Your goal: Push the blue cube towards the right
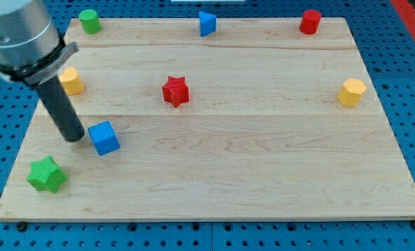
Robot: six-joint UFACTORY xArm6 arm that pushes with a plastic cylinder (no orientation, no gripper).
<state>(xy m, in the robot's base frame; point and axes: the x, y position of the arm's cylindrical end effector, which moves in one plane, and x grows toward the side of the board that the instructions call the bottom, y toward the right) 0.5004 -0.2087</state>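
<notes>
The blue cube (104, 137) lies on the wooden board (263, 167) at the view's left, below the middle. My tip (74, 137) is just left of the blue cube, very close to its left side; I cannot tell if it touches. The dark rod rises from it toward the view's upper left.
A green star (46, 174) lies at the lower left. A yellow block (71, 81) is half hidden behind the rod. A red star (175, 91) is near the middle. A green cylinder (89, 21), a blue triangular block (206, 23), a red cylinder (310, 21) line the top edge. A yellow hexagonal block (351, 92) is right.
</notes>
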